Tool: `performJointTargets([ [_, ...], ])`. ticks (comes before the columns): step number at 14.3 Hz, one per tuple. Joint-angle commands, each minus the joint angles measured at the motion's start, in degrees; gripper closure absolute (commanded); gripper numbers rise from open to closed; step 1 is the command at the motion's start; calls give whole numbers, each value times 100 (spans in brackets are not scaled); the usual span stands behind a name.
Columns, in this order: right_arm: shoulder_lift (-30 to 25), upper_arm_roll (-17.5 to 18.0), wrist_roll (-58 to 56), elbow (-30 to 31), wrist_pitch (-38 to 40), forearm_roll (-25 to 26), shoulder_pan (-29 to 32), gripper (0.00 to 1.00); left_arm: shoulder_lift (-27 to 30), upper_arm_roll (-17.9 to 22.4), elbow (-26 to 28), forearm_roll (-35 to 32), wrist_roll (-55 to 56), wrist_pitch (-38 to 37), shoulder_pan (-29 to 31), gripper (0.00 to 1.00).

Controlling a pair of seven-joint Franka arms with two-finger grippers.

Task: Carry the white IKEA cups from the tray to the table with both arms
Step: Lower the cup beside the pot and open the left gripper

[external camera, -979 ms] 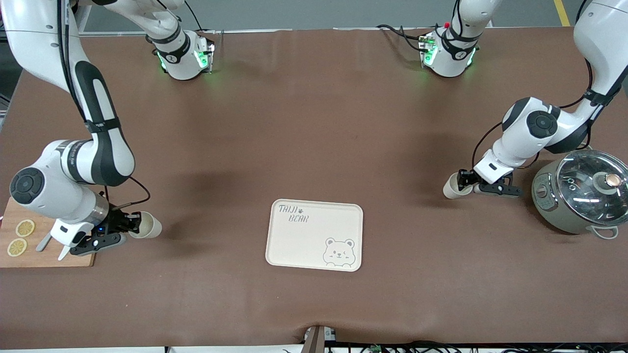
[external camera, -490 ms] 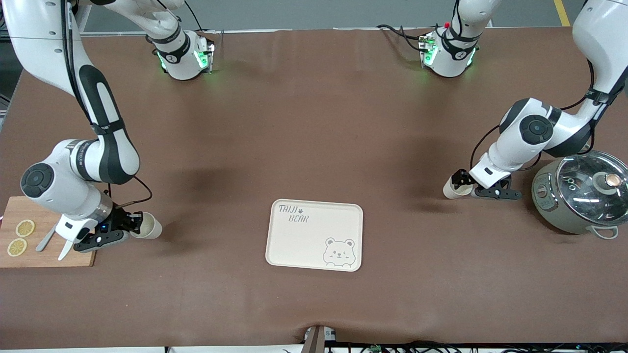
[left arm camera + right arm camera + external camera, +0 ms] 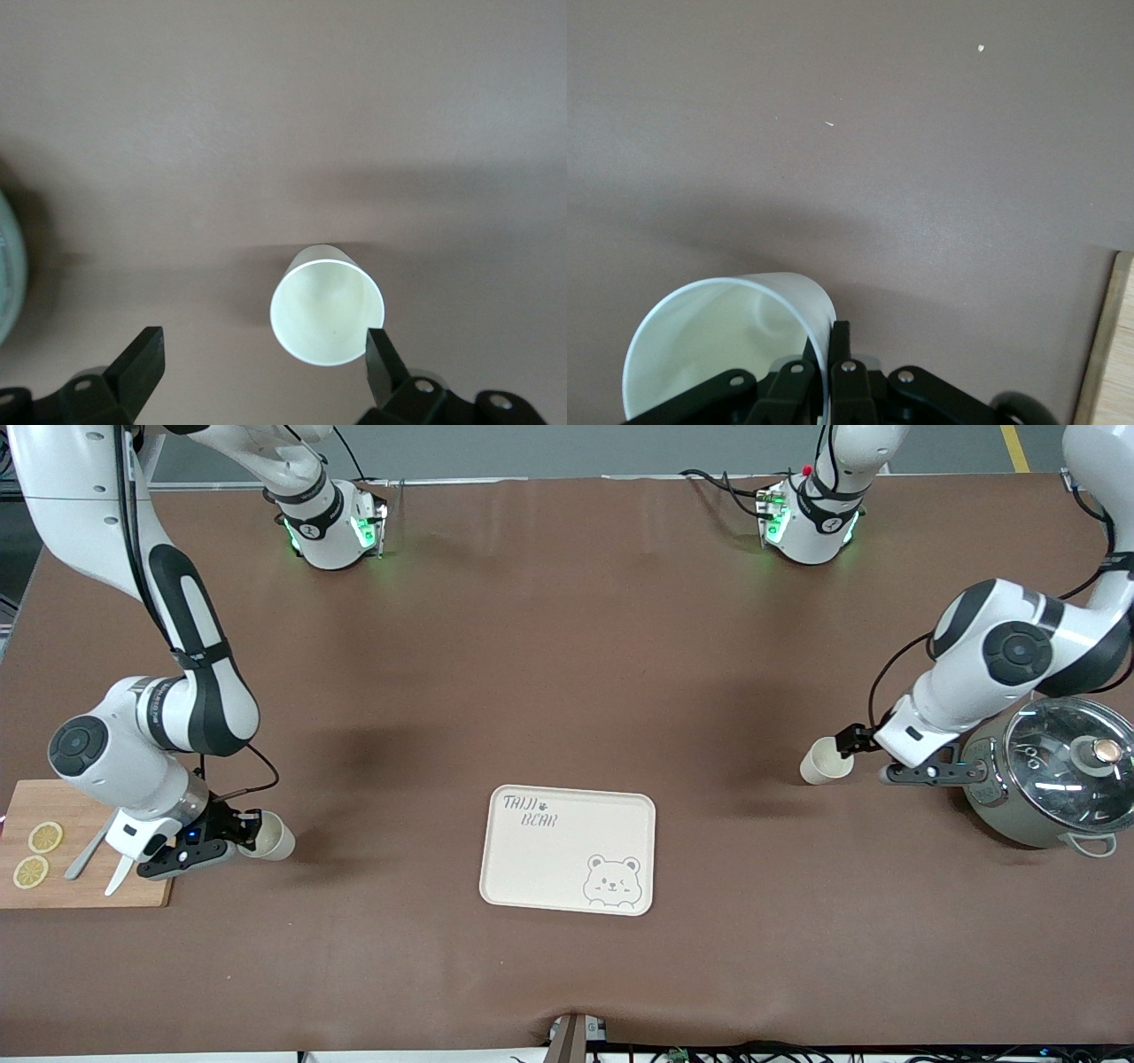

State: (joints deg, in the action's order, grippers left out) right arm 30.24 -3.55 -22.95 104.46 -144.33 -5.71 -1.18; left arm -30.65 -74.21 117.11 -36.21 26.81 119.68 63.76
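We see a table (image 3: 567,646) covered in a matte brown sheet, faintly creased near its edges. Two small cream-white cups, round and slightly tapered with smooth plain walls, stand on it well apart, one toward each arm's end.

The left cup (image 3: 819,761) stands upright and free on the cloth, just beside a grey-green cooker (image 3: 1045,779) with a rounded body and a domed glass lid with a copper-coloured knob. The left gripper (image 3: 886,757) is raised between that cup and the cooker, released: in the left wrist view its two black angular fingers (image 3: 142,363) are spread wide, with the cup (image 3: 326,305) ahead of them showing its round mouth and pale, smooth inside.

The right cup (image 3: 270,837) is at the table, toward the right arm's end, and the right gripper (image 3: 235,840) is clenched on its rim. In the right wrist view the black fingers (image 3: 837,350) pinch the thin wall of that cup (image 3: 718,345), one inside and one outside.

Beside this gripper lies a flat wooden board (image 3: 62,868) carrying two lemon slices (image 3: 37,855) and a pale utensil (image 3: 97,855).

Between the cups, nearer the front camera, lies a cream rectangular tray (image 3: 567,850) with rounded corners, a raised rim and a bear drawing.
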Motion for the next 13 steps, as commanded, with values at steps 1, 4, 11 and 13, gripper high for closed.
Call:
performJointTargets([
  [1, -44, 74, -78, 172, -218, -1, 65, 100, 94, -85, -696, 368, -333, -750, -109, 0],
  [4, 114, 74, -78, 172, -420, -9, 65, 100, -20, -85, -1504, 474, -439, -1541, -416, 0],
  [11, 263, 83, -78, 198, -693, -9, 74, 100, -65, 1237, -3252, 771, -589, -2833, -2311, 0],
  [13, 272, 83, -78, 198, -702, -9, 74, 100, -38, 2030, -3895, 1132, -825, -3195, -3086, 0],
])
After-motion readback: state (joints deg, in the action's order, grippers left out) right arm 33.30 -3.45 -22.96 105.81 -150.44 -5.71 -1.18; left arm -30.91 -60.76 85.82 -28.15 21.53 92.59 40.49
